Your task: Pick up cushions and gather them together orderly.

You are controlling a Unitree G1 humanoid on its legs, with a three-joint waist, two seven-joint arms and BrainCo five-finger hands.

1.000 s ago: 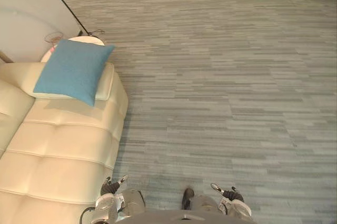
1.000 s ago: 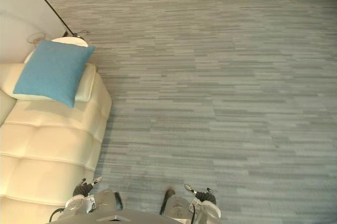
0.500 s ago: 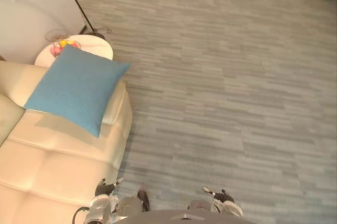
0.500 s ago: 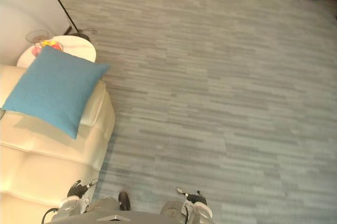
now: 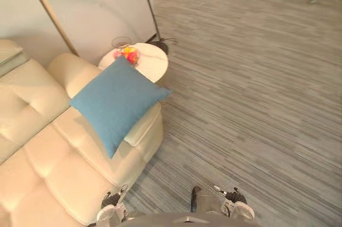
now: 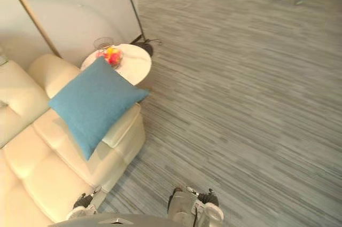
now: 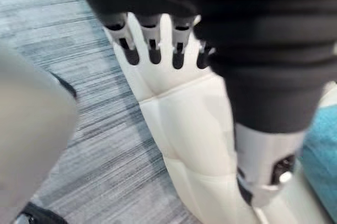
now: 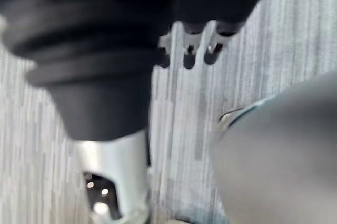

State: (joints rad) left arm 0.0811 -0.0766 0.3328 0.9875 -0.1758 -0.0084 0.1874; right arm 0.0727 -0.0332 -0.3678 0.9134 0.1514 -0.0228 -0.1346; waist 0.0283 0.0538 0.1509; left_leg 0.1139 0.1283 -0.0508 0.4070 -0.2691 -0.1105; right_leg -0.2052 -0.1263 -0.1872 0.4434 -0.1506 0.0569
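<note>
While left hand (image 7: 151,50) and right hand (image 8: 190,55) hang empty, 1 blue cushion (image 5: 115,101) waits

The left dangles near the sofa (image 5: 48,163)'s front edge, the right over open carpet, fingers loosely straight. The cushion leans on the sofa's far armrest (image 5: 140,131); a clumsy reach could knock it onto the side table (image 5: 153,65) beyond.

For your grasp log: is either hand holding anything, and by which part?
Nothing is held. The left hand and the right hand hang open and empty; the blue cushion lies on the armrest of the sofa.
</note>
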